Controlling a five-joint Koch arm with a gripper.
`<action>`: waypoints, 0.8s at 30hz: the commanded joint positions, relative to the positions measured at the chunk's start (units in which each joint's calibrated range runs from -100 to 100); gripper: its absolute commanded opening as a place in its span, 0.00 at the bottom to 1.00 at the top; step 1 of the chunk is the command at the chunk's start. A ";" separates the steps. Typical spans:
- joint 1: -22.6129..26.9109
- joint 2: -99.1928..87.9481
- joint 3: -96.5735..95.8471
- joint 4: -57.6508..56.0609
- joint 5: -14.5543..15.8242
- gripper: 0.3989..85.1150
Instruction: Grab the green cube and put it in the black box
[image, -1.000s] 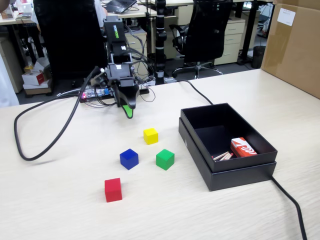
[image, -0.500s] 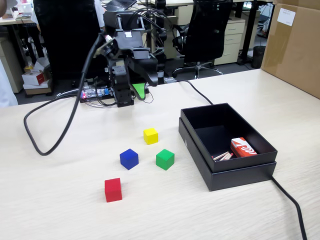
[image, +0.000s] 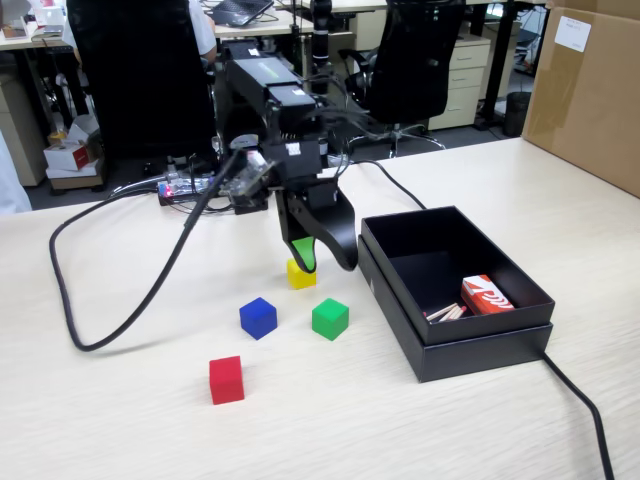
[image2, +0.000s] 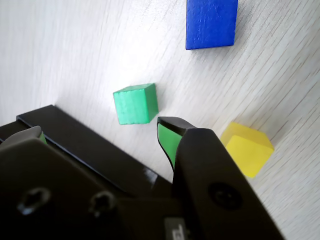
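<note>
Green and plain-faced, the green cube (image: 330, 318) is sitting flat on the pale wood-grain worktop (image: 120, 400), just left of the black box (image: 455, 345) in the fixed view and apart from it; being a cube it is showing no long axis, and in the wrist view its edges are lying slightly skewed to the picture's frame, one corner turned toward the claw. The claw (image: 318, 258) is hanging above the worktop with its jaws apart, gripping nothing and touching no cube: in the wrist view one green-padded tip is showing just below and right of the green cube, the other tip at the far left edge over the box rim. The yellow cube (image: 300, 273) is lying just behind the claw's tip in the fixed view. The blue cube (image: 258, 317) is resting left of the green one, the red cube (image: 226, 379) nearer the camera. Inside the black box a red-and-white packet (image: 486, 295) is lying beside some thin sticks (image: 445, 313).
</note>
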 joint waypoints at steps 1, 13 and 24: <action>0.05 0.12 4.14 -0.58 -0.88 0.52; 0.00 12.17 7.23 -0.58 -1.37 0.53; -0.10 20.20 11.12 -0.58 -2.20 0.48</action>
